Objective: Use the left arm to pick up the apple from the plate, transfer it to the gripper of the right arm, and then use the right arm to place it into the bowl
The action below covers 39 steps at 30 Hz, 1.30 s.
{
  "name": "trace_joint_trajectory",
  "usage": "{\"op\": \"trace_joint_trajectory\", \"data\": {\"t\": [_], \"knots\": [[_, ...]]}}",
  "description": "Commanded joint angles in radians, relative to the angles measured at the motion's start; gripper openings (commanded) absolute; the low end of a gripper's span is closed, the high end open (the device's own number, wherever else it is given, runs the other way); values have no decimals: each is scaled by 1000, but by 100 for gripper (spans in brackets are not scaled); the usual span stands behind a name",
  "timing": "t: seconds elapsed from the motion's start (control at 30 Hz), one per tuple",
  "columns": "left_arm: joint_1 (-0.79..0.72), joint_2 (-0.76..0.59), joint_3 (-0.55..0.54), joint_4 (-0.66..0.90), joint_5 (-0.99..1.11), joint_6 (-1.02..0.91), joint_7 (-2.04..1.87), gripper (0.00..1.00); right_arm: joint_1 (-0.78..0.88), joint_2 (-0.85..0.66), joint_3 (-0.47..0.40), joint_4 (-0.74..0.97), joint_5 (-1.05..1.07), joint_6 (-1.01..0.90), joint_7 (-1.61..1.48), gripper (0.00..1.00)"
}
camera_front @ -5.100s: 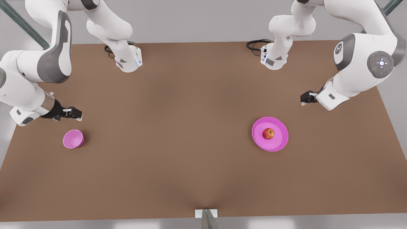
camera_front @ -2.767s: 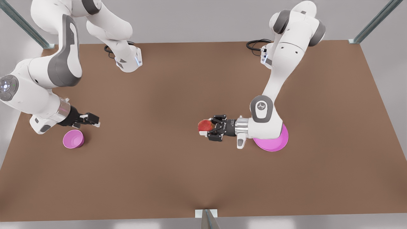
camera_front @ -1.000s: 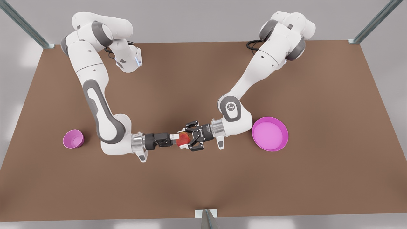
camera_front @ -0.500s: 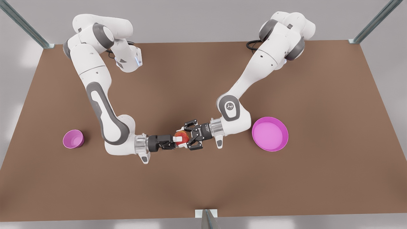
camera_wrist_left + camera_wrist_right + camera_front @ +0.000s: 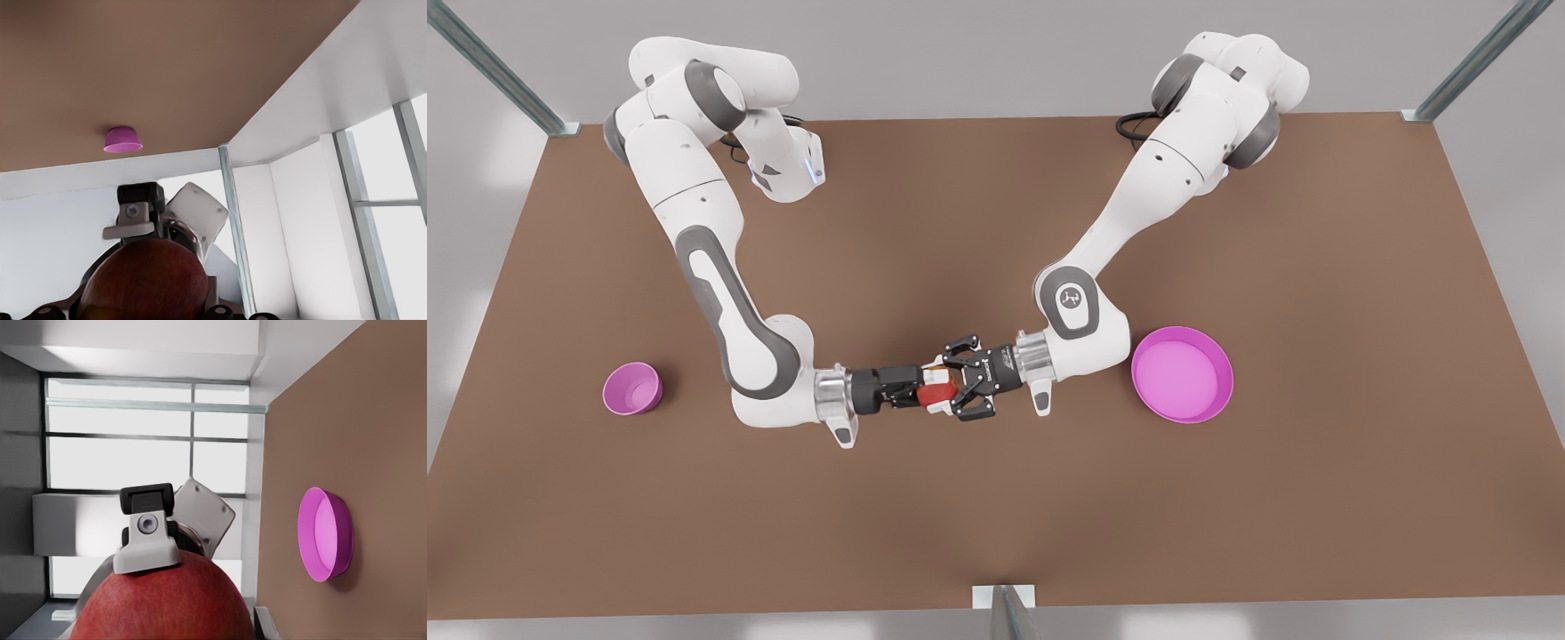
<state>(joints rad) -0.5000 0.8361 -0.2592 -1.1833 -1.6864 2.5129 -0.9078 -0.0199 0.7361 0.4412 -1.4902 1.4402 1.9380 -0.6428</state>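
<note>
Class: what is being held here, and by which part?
The apple, aloft between both grippers. The left gripper grips its sides; whether the right gripper has clamped on cannot be told.

apple mid-table between grippers | bowl front view's left | plate right
</note>
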Motion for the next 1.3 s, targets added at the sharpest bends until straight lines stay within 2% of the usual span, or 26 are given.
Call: {"op": "trace_joint_trajectory", "data": {"t": [0.0,0.1,0.17,0.27,0.57,0.63,0.67,0.7,0.73,0.8,0.9,0.97,1.0,1.1,1.27], "knots": [[0,-2,0,1,-4,0,9,71,0,-1,1,1,-1,-2,-23,79],[0,-2,0,1,-4,0,9,72,0,0,-1,2,0,-1,-21,78],[0,-2,1,1,-4,0,14,90,0,-1,-1,2,0,-1,-21,78],[0,-2,1,1,-3,0,14,99,-2,-1,-1,4,-1,-2,-20,78],[26,-41,0,-61,45,-11,3,100,-52,0,-7,-1,-67,-11,-32,78],[49,-87,0,-130,47,-39,3,100,-109,-3,-1,-12,-165,-39,-31,78],[96,-127,1,-190,82,-121,3,100,-150,-3,-1,-16,-245,-76,-31,78],[172,-202,3,-297,282,-252,-19,100,-186,-15,-1,-28,-302,-108,-31,78],[212,-247,6,-328,606,-365,-127,100,-212,-24,-1,-39,-348,-136,-31,78],[325,-288,6,-311,1224,-678,-67,100,-278,-47,1,-59,-460,-211,-32,78],[474,-365,5,-248,1645,-855,447,100,-367,-76,1,-64,-636,-286,-34,78],[532,-436,9,-208,1677,-879,648,100,-422,-76,1,-62,-715,-323,-67,78],[549,-521,17,-213,1682,-885,763,100,-448,-73,1,-62,-756,-329,-86,78],[468,-695,173,-271,1694,-876,998,100,-497,-66,-10,-61,-853,-329,-126,78],[475,-675,170,-254,1763,-902,1014,100,-594,-60,-19,-33,-1008,-320,-153,78]]}}
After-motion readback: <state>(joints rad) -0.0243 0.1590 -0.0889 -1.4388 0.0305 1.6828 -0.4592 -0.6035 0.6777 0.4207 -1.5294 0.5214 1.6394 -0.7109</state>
